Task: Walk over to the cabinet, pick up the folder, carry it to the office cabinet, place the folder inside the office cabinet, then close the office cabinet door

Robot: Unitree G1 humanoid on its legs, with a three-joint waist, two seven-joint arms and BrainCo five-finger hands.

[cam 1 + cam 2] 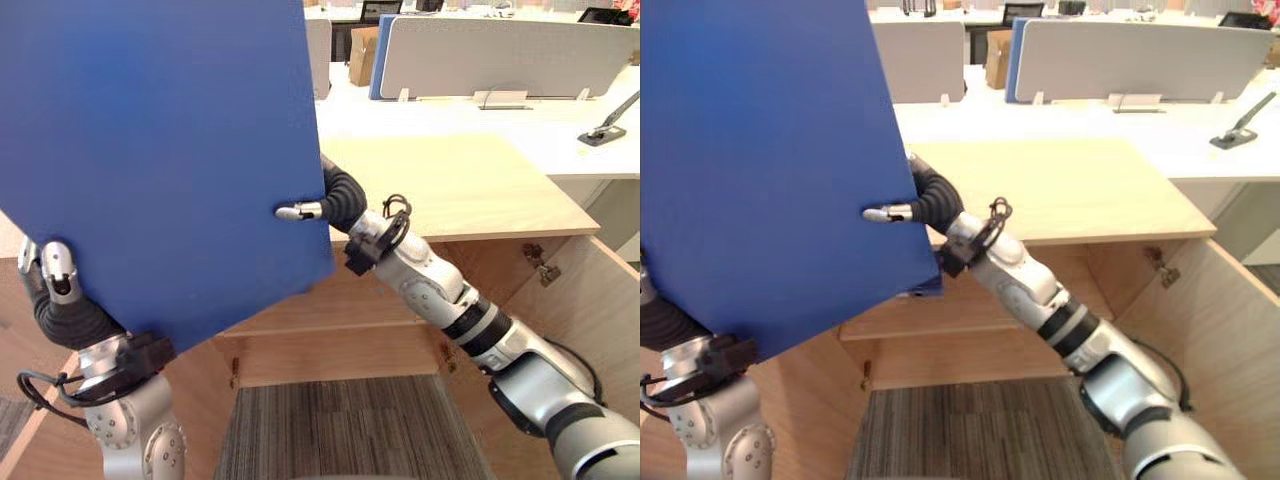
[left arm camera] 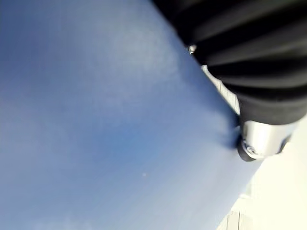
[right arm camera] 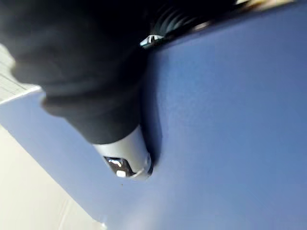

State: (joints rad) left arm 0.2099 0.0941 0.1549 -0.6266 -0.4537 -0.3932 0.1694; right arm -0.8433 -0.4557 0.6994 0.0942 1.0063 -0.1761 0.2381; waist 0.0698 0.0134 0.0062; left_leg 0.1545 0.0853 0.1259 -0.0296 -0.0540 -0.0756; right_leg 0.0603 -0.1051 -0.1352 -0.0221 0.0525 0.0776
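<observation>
A large blue folder [image 1: 160, 160] is held up, tilted, close in front of me and covers the upper left of both eye views. My left hand [image 1: 58, 275] grips its lower left corner, thumb on the front face. My right hand [image 1: 302, 211] pinches its right edge, thumb lying across the front and fingers behind. Each wrist view shows a thumb [image 2: 259, 139] [image 3: 127, 153] pressed on the blue cover [image 2: 96, 120]. Behind and below the folder stands the light wooden office cabinet [image 1: 480, 185], its inside shelf [image 1: 330, 325] showing.
The cabinet door [image 1: 590, 300] stands swung open at the right. Behind the cabinet are white desks [image 1: 450, 110] with a grey partition [image 1: 500, 55], a cardboard box [image 1: 362, 55] and a dark desk tool [image 1: 603, 130]. Striped grey carpet [image 1: 340, 430] lies below.
</observation>
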